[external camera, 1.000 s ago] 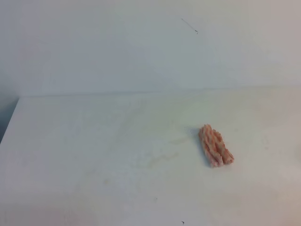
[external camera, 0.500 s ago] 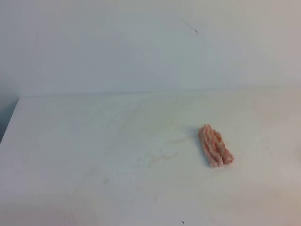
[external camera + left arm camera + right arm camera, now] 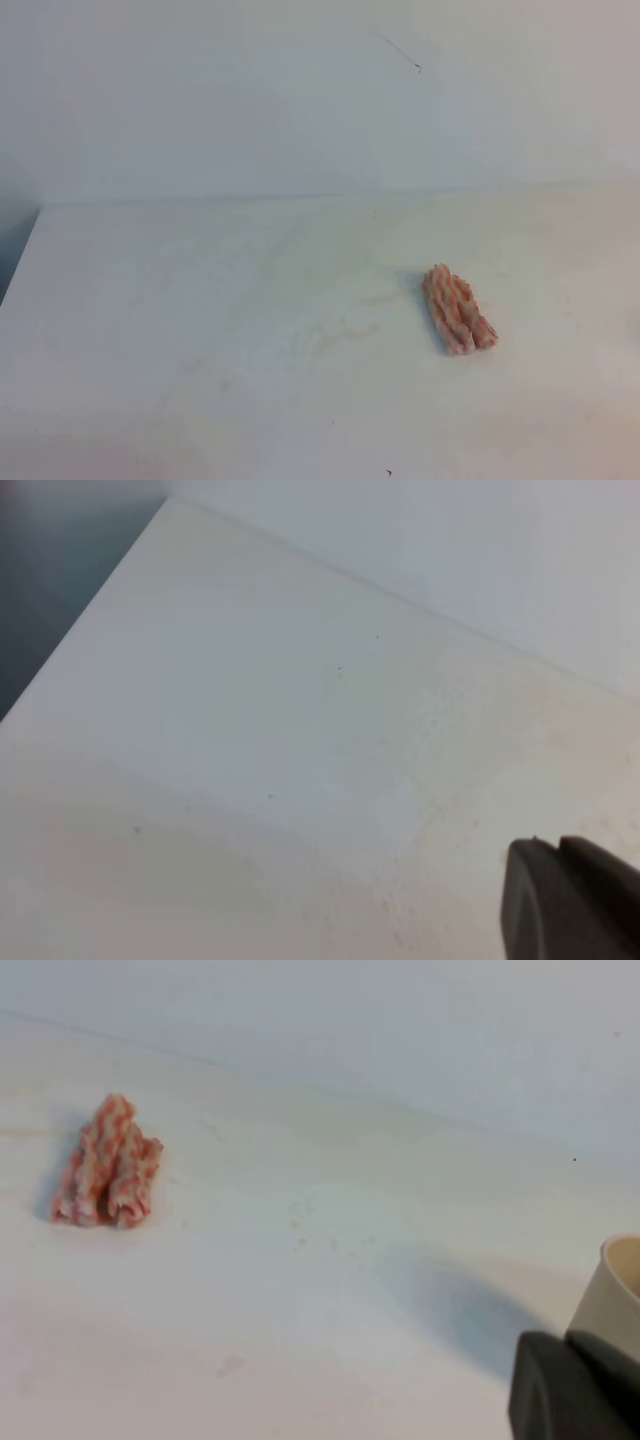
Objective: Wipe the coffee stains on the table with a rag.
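Pink rag (image 3: 458,309) lying loose on table (image 3: 180,300), w/ faint smears.

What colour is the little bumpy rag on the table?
The rag is pink with white ridges. It shows best in the right wrist view, lying on the white table.

A plain white wall (image 3: 300,100) fills the top of the frame. It has a small dark mark (image 3: 418,67) in the upper middle. A dark strip (image 3: 12,245) shows at the far left edge.

Nubby pink-and-white cloth rag (image 3: 458,309) lies on a smooth, matte white table (image 3: 200,300).
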Controlling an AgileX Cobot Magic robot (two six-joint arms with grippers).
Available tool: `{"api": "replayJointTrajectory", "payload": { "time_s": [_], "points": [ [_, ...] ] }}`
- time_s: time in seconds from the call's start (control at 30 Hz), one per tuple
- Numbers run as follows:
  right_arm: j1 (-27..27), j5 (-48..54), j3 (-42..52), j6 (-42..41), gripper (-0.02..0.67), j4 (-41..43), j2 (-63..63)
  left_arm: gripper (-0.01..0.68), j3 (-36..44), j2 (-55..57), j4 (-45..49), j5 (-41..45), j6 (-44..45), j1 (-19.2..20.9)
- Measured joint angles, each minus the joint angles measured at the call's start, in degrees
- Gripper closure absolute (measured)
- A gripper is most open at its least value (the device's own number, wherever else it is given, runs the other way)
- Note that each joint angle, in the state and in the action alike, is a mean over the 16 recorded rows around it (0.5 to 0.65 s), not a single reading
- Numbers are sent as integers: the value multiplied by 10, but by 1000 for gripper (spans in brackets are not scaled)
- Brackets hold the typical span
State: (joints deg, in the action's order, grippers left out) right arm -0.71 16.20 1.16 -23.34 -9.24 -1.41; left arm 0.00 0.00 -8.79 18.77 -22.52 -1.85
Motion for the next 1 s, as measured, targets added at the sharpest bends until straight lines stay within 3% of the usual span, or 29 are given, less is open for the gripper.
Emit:
{"api": "replayJointTrajectory", "payload": {
  "time_s": [1.0],
  "points": [
    [0, 0, 2, 0, 653, 0, 0, 674, 0, 0, 0, 0, 0, 0]
  ]
}}
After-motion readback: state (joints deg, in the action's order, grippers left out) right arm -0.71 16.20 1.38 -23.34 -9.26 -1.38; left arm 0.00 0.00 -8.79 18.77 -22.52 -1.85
